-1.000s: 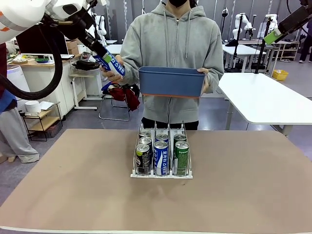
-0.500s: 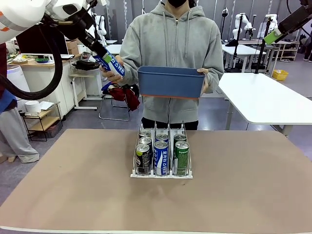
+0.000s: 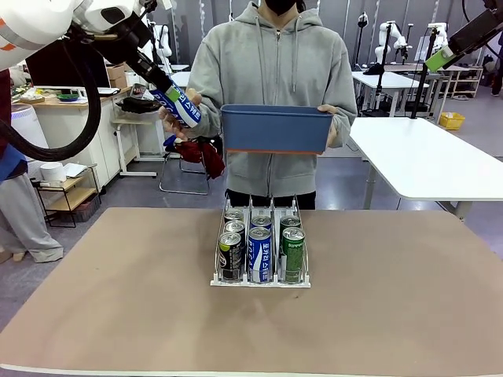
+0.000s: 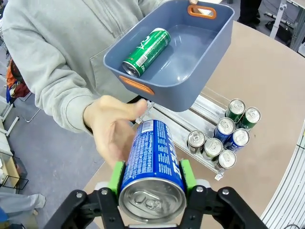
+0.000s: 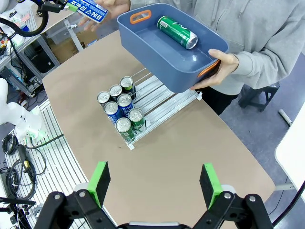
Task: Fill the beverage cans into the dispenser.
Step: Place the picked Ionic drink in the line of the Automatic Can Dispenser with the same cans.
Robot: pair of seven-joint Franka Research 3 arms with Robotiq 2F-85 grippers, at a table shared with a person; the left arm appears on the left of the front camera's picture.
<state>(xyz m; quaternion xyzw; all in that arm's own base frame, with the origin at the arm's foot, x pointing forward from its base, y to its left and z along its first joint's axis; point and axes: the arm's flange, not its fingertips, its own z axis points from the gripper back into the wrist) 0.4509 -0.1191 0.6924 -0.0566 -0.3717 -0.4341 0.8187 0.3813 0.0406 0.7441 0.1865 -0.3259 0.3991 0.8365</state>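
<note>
- Blue plastic bin (image 3: 275, 129) rides slightly higher & leftward vs a sec ago; L arm unmoved.
- R gripper (image 5: 155, 183): raised high over brown table (image 5: 190, 143), jaws spread wide, empty.
- Dispenser (image 3: 260, 283), clear-and-white w/ wire dividers, mid-table, 7 upright: 3 black cans (image 3: 229, 255), 2 blue-white cans (image 3: 259, 255), 2 green cans (image 3: 293, 253).
- L gripper (image 4: 151, 179), aloft at far left, pinches 1 slim Pocari can (image 4: 152, 148), tilted; person's open hand (image 4: 112, 129) just beside.
- Bin holds 1 green can (image 4: 146, 51) on its side.

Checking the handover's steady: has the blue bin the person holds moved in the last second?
Yes, slightly: the blue bin has shifted a little up and toward the robot's left, judged against the dispenser below it.
</note>
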